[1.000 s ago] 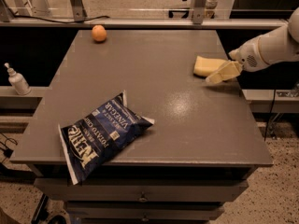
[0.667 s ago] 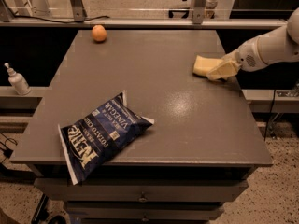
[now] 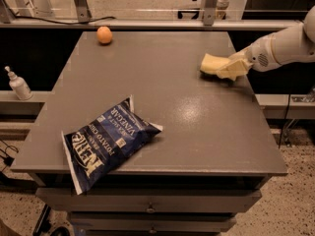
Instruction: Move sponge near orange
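Observation:
The sponge (image 3: 210, 63), a pale yellow foam block, is at the right side of the grey table (image 3: 162, 97), near its right edge. My gripper (image 3: 228, 69) reaches in from the right on a white arm and is at the sponge's right end, overlapping it. The orange (image 3: 104, 35) sits at the table's far left corner, well away from the sponge and the gripper.
A blue potato chip bag (image 3: 106, 141) lies at the table's front left, hanging over the edge. A white pump bottle (image 3: 18, 83) stands on a lower shelf to the left. Metal frame posts (image 3: 209, 4) rise behind the table.
My gripper has stayed at the sponge's right end while closing. The sponge has shifted slightly left. The orange and the chip bag have not moved.

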Controlling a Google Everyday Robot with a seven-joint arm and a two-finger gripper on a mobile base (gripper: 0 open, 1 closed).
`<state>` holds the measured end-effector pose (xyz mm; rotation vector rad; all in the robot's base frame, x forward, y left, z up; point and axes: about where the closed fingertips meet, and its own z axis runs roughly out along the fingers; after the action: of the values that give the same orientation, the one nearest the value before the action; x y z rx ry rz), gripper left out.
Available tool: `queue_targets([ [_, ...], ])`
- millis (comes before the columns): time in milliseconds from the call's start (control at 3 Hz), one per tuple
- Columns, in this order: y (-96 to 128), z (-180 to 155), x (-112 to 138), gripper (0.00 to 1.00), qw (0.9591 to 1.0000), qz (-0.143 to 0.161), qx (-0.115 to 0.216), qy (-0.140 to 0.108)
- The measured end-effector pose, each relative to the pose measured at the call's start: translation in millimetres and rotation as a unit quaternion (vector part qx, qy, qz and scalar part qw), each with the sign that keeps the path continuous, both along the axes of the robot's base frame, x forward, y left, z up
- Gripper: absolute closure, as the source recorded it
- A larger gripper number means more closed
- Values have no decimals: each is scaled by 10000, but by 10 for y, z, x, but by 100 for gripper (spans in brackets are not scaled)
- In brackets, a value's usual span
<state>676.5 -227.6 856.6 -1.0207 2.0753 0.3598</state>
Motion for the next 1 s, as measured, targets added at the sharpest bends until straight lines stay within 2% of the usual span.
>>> queue_targets([
  [333, 206, 288, 197, 100, 9996, 63, 26, -281],
  [667, 218, 284, 203, 100, 9996, 73, 41, -278],
  [1000, 523, 347, 410, 100, 9986, 275, 137, -434],
])
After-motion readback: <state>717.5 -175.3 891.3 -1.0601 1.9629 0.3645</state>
